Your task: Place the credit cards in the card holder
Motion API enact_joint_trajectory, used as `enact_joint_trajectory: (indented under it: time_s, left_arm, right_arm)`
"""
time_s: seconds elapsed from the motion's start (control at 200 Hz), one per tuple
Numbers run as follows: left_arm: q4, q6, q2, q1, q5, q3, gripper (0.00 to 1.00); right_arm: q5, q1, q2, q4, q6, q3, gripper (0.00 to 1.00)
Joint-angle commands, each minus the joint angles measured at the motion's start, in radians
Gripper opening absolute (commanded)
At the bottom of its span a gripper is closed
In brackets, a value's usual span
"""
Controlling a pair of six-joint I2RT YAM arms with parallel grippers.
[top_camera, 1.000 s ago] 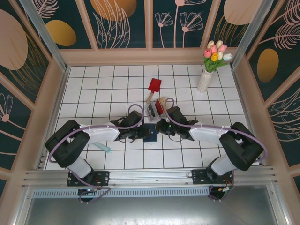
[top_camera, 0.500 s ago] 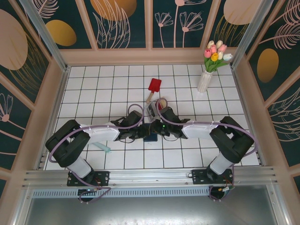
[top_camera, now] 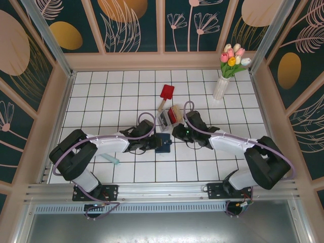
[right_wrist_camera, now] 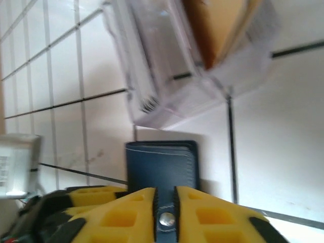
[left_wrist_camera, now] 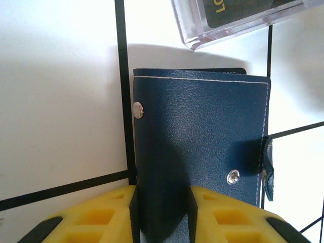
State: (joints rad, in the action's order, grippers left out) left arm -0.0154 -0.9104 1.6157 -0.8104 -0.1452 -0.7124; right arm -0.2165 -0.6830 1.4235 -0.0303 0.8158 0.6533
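Two grippers meet at a small dark navy folding leather card holder (left_wrist_camera: 202, 131). It lies folded on the white tiled table (top_camera: 101, 101), just beside a clear rectangular plastic box (right_wrist_camera: 152, 81) on the box's side toward the arm bases. The left gripper (left_wrist_camera: 163, 195) clamps the holder's left side between its yellow fingers (left_wrist_camera: 101, 217), which are drawn in narrow on it. The right gripper (right_wrist_camera: 165, 195) hangs close to the box and points at the holder. Its fingers stand nearly together, and a navy strip with a silver stud fills the slit between them; whether they pinch it cannot be told. Inside the box sit the credit cards, a red one (top_camera: 172, 115) and an orange one (right_wrist_camera: 223, 30). A red spatula with a wooden handle (top_camera: 166, 94) lies just beyond the box, on its side away from the holder. A white vase of tulips (top_camera: 221, 87) stands well apart from the box.
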Motion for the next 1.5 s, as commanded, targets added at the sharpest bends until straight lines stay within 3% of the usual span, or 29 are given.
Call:
enact_joint_trajectory:
  time_s: [0.0,0.821,1.336,1.496]
  left_arm:
    - [0.038,0.019,0.018,-0.006,0.022,0.0,0.32]
    - [0.05,0.022,0.033,-0.007,0.016,-0.012,0.34]
    - [0.055,0.016,0.026,-0.007,0.027,-0.007,0.33]
    - [0.049,0.013,0.023,-0.007,0.029,-0.007,0.29]
  right_arm:
    - [-0.091,0.0,0.038,-0.024,-0.027,-0.009,0.13]
    - [-0.166,-0.048,0.209,-0.026,-0.086,0.083,0.11]
    - [-0.018,-0.108,0.235,0.155,-0.158,0.156,0.1]
    - [0.1,-0.174,0.259,0.245,-0.181,0.174,0.1]
